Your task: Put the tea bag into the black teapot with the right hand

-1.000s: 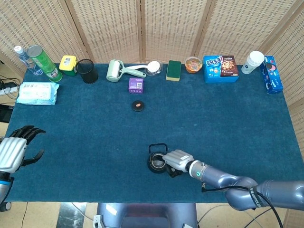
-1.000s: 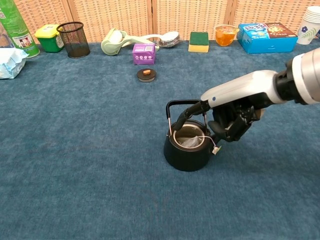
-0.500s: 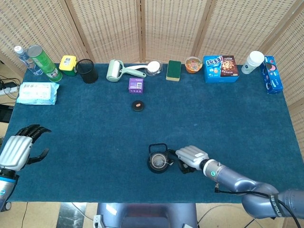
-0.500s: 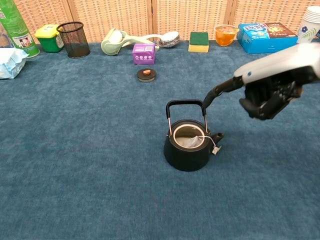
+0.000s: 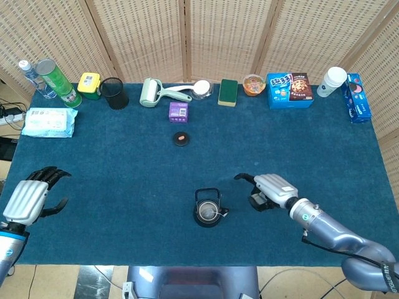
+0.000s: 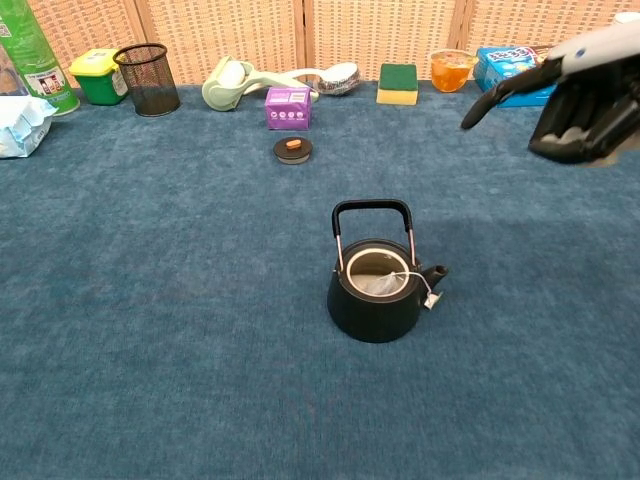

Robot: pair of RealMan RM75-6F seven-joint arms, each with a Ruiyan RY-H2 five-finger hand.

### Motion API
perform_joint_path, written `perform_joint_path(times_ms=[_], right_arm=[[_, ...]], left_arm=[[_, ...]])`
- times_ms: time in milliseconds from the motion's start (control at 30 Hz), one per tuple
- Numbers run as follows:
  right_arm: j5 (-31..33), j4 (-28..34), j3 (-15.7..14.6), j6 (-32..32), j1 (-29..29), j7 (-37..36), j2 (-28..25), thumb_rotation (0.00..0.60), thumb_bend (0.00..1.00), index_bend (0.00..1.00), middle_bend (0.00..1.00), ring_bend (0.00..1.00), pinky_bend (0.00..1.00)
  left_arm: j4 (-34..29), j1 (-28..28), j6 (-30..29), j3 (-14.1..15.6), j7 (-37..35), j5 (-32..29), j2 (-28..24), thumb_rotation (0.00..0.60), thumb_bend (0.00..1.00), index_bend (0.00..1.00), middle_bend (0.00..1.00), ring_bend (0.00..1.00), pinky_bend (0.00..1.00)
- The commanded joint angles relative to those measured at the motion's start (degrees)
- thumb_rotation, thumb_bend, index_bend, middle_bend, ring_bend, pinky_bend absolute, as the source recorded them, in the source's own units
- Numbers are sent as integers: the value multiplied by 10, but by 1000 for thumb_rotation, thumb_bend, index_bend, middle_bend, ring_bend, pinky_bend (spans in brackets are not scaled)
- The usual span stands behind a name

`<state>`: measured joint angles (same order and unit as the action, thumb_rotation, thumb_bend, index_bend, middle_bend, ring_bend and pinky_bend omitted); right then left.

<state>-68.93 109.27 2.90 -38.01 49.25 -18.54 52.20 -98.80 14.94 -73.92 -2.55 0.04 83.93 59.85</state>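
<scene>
So from where I'm sitting, closest to me is the teapot (image 6: 373, 296), parked near the front edge of the table (image 5: 112, 187), about mid-width, handle standing upright. The tea bag (image 6: 381, 285) is inside it, lying in the open mouth, and its string runs over the rim with the little tag (image 6: 432, 299) hanging outside next to the spout.

My right hand (image 5: 269, 190) is up off the table to the right of the teapot, well apart from it. It holds nothing; one finger sticks out toward the left and the rest look curled under. In the chest view it shows at the top right corner, partly cut off by the frame.

My left hand (image 5: 32, 195) sits over by the front left corner, fingers spread, nothing in it.

Further back, roughly mid-table, there's the teapot lid (image 5: 181, 138), lying flat, with a purple box (image 5: 178, 111) just behind it.

Then the back edge is lined with stuff, left to right: green can (image 5: 56, 81), wipes pack (image 5: 48, 121), yellow tub (image 5: 90, 85), mesh cup (image 5: 115, 92), lint roller (image 5: 154, 93), green sponge (image 5: 228, 92), orange bowl (image 5: 254, 84), blue cookie box (image 5: 290, 90), paper cup (image 5: 331, 81), and another blue pack (image 5: 358, 97) at the back right corner.
</scene>
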Motion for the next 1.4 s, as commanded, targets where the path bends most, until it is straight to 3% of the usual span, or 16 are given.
perform_joint_path(times_ms=[33, 333, 867, 1167, 1400], right_arm=[[-13, -84, 5, -110, -58, 55, 56, 600, 570, 168, 636, 699, 734], [7, -154, 13, -237, -117, 173, 136, 600, 566, 234, 399, 496, 569], [-37, -224, -7, -421, -245, 274, 227, 600, 468, 256, 371, 412, 457], [-81, -204, -31, -481, -310, 278, 227, 600, 464, 274, 371, 398, 443], [-93, -201, -33, -497, -340, 275, 224, 600, 451, 286, 371, 397, 439]], left_arm=[[1, 0, 6, 0, 9, -12, 5, 600, 371, 272, 278, 160, 198], [13, -18, 1, 13, 14, -26, 18, 600, 370, 272, 278, 160, 198], [79, -83, -92, 38, 13, 8, 70, 600, 369, 271, 279, 160, 192], [69, -116, -126, 66, 14, 43, 68, 600, 370, 271, 278, 160, 190], [64, -123, -127, 68, 9, 47, 64, 600, 370, 271, 278, 160, 184]])
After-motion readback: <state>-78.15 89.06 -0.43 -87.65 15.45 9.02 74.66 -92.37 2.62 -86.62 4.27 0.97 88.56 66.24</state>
